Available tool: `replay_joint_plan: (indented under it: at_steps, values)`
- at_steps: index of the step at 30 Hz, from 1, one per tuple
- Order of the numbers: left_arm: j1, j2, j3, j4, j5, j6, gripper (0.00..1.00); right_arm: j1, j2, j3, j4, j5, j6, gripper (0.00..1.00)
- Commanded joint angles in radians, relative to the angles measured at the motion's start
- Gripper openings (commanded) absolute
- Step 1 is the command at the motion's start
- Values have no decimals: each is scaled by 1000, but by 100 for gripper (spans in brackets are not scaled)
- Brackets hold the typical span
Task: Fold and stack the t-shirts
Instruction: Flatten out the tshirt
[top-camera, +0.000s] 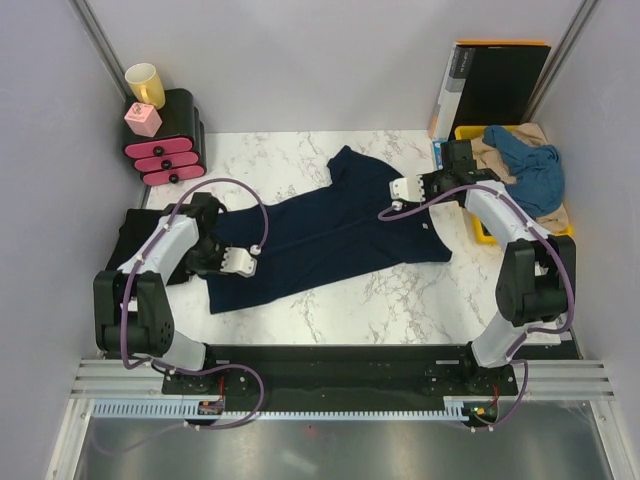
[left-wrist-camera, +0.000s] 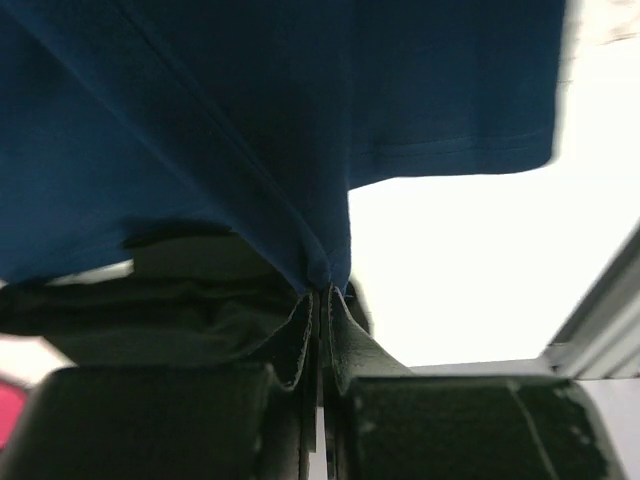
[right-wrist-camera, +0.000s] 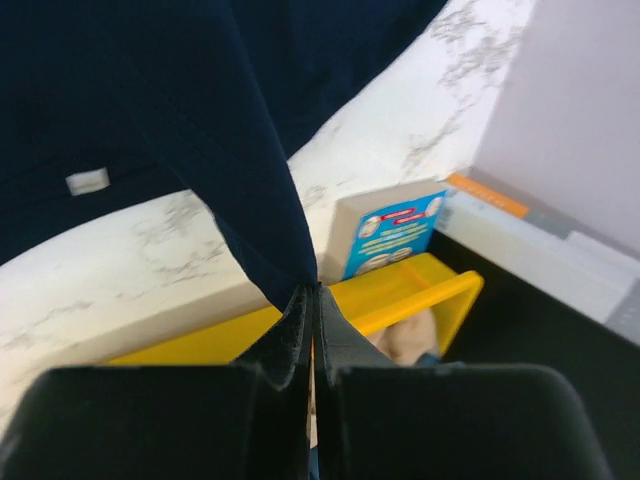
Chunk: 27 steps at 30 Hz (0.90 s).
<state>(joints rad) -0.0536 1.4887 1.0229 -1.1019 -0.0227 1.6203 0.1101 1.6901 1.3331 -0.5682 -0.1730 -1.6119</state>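
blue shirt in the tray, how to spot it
At the table's far right corner sits a yellow tray. The crumpled blue shirt lies in it. The cloth beside it is beige, and the spread shirt mid-table is much darker navy.

Looks like a robotics lab cell rather than a home: walled in by plain pale panels (top-camera: 40, 150) and metal corner posts (top-camera: 100, 40), with a left arm (top-camera: 160, 245) and a right arm (top-camera: 500, 215) bolted to a black base plate (top-camera: 330, 362) beside a slotted aluminium rail (top-camera: 120, 380), purple cables (top-camera: 225, 181) looping above a marble-patterned tabletop (top-camera: 400, 300).
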Motion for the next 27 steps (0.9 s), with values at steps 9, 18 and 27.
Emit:
replay_joint_plan:
  at_steps: [9,18,27]
  values:
    - [5,224,485,685,-173,-191,2,39,294,162,1177,324,120,0]
    - [-40,751,1762,1394,-200,-18,2,-92,681,1212,1400,363,20,0]
    - [-127,357,907,1815,-63,-74,2,-107,125,424,1505,323,161,0]
